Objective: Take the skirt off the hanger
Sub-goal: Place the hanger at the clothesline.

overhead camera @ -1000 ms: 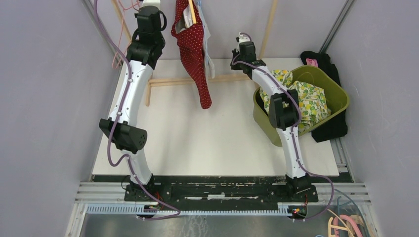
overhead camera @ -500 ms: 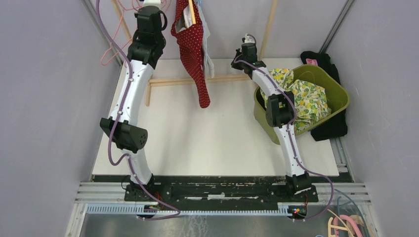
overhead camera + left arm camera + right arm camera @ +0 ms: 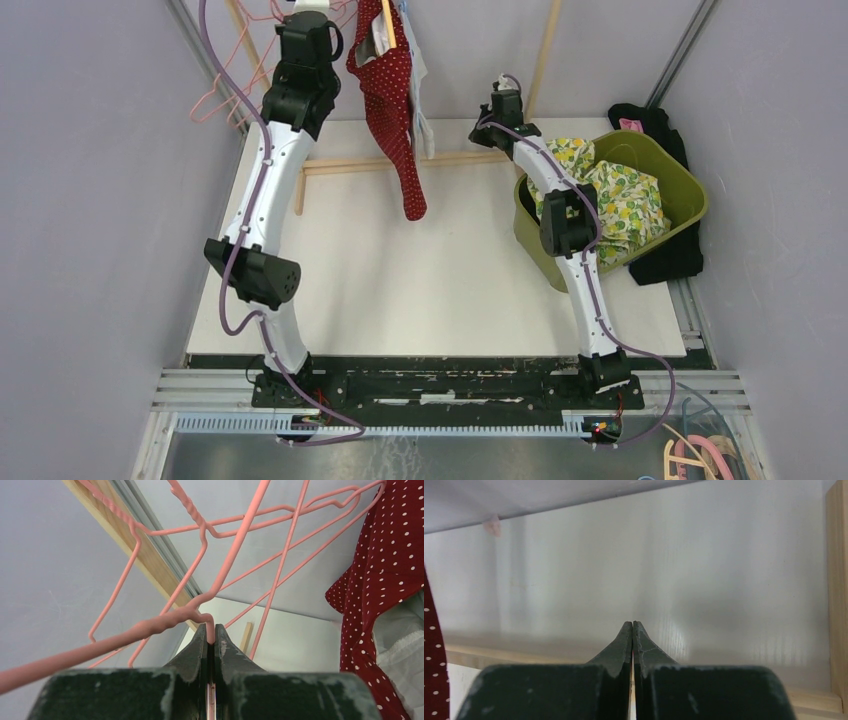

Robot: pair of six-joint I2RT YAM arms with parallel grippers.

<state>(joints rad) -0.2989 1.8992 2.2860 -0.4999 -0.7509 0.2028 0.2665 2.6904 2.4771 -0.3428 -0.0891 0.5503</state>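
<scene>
My left gripper (image 3: 211, 632) is shut on the twisted neck of a bare pink wire hanger (image 3: 165, 621), high at the back left. From above, that hanger (image 3: 215, 95) sticks out toward the left wall with no cloth on it. More pink hangers (image 3: 300, 525) hang behind it. A red white-dotted garment (image 3: 392, 110) hangs at the back centre, also at the right of the left wrist view (image 3: 385, 580). A lemon-print cloth (image 3: 620, 205) lies in the green basket (image 3: 680, 185). Which one is the skirt I cannot tell. My right gripper (image 3: 507, 82) (image 3: 632, 625) is shut and empty, facing the back wall.
A pale garment (image 3: 425, 130) hangs behind the red one. The rack's low wooden bar (image 3: 400, 162) crosses the back of the table, with an upright post (image 3: 545, 45) at the right. A black cloth (image 3: 670, 258) lies under the basket. Spare pink hangers (image 3: 700, 455) lie front right.
The pink hanger in my left gripper has swung further out to the left. My right gripper has come down a little, still shut.
</scene>
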